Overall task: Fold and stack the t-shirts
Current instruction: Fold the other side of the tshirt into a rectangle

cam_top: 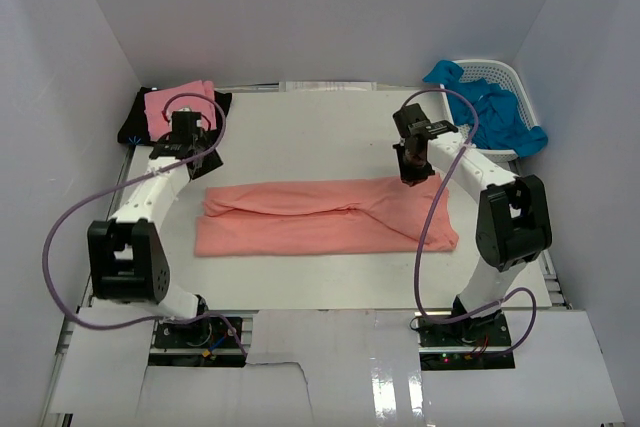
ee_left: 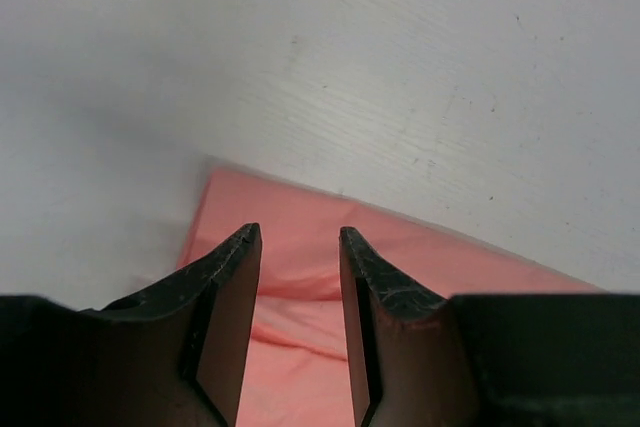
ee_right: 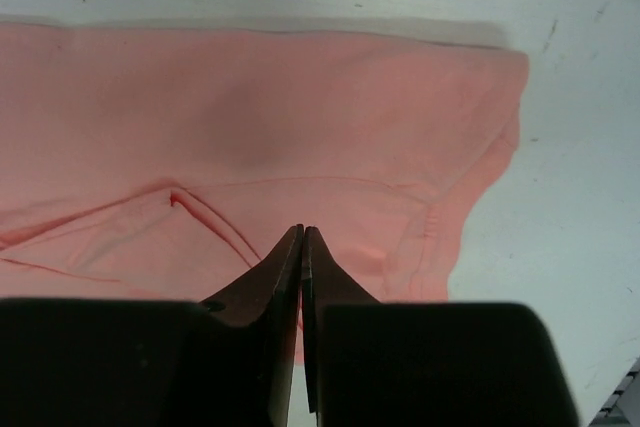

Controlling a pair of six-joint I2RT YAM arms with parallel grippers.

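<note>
The large salmon-coral t-shirt (cam_top: 320,217) lies on the white table as a long folded band. My left gripper (cam_top: 203,167) hangs over its far left corner. In the left wrist view that gripper (ee_left: 300,232) is open, and the coral cloth (ee_left: 450,267) shows through the gap with nothing between the fingers. My right gripper (cam_top: 412,175) is over the shirt's far right end. It (ee_right: 302,229) is shut, tips together, and the coral cloth (ee_right: 250,117) lies flat beneath with none of it seen pinched. A lighter pink t-shirt (cam_top: 178,107) rests folded on a black one (cam_top: 135,125) at the back left.
A white lattice basket (cam_top: 520,82) at the back right holds crumpled bright blue t-shirts (cam_top: 500,115) that spill over its rim. White walls enclose the table on three sides. Purple cables loop off both arms.
</note>
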